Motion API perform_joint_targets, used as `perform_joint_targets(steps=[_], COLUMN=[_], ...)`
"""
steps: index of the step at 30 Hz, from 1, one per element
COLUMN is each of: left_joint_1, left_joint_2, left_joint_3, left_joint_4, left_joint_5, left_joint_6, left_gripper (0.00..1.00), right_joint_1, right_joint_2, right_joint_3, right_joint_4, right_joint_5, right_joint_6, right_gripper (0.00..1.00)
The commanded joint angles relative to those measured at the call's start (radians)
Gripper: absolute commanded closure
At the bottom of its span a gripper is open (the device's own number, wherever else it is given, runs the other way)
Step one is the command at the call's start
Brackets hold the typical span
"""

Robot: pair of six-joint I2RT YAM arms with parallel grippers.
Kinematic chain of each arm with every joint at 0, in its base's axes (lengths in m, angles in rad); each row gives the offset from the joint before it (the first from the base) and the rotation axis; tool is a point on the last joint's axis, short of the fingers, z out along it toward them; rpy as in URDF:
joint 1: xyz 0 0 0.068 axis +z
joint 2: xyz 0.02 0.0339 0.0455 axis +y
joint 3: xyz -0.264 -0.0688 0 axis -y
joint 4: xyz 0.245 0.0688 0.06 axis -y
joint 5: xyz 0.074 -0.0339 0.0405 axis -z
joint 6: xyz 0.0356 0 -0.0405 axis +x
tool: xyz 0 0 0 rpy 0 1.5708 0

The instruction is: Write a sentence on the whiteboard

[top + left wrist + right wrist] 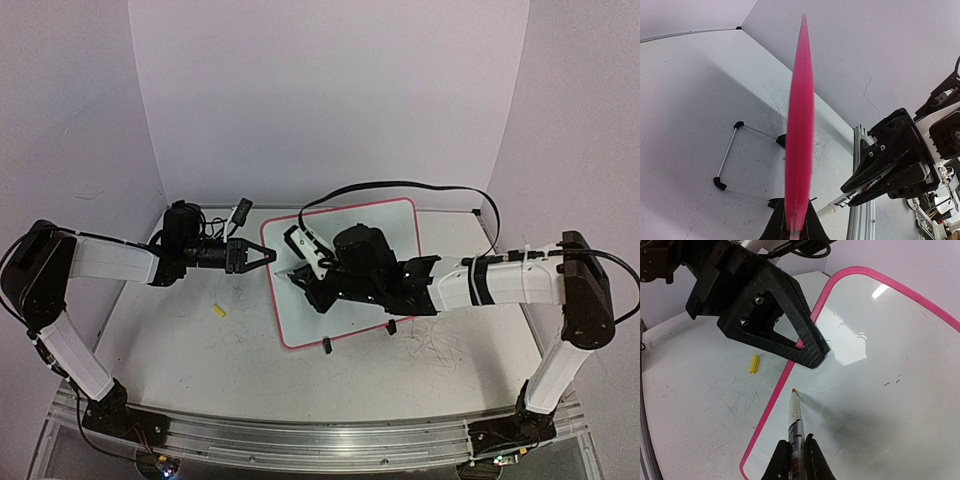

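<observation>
The whiteboard [370, 225], white with a pink rim, lies in the middle of the table. My left gripper [268, 255] is shut on its left rim. That rim [800, 125] runs edge-on out of the jaws of the left gripper [797, 227]. My right gripper [796, 442] is shut on a marker [795, 422]. The orange-yellow tip [793, 390] points at the whiteboard [880, 390] just inside the left rim; contact is unclear. Of the sentence only faint, unreadable strokes [860, 335] show. From above, the right gripper [300, 273] sits over the board's left part.
A yellow marker cap [219, 311] lies on the scuffed table left of the board. Small black clips [327, 346] sit at the board's near edge. A thin wire frame [727, 165] shows beside the rim. A black cable [400, 185] loops behind, and an aluminium rail [300, 440] lines the near edge.
</observation>
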Motion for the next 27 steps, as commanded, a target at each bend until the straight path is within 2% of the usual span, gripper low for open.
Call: perform_joint_targets(steps=[1,27], left_joint_1=[0.0,0.0], left_joint_2=[0.003,0.0], left_joint_3=[0.016,0.014], left_joint_4=[0.041,0.041], left_joint_5=[0.03,0.029], left_joint_6=[-0.007,-0.005], left_gripper=[1.0,1.0], right_joint_1=[0.006,0.019], right_joint_2=[-0.001,0.005], right_joint_3=[-0.013,-0.045], right_joint_4=[0.017,0.001], right_joint_5=[-0.001,-0.002], right_joint_6=[0.017,0.038], right_gripper=[1.0,1.0])
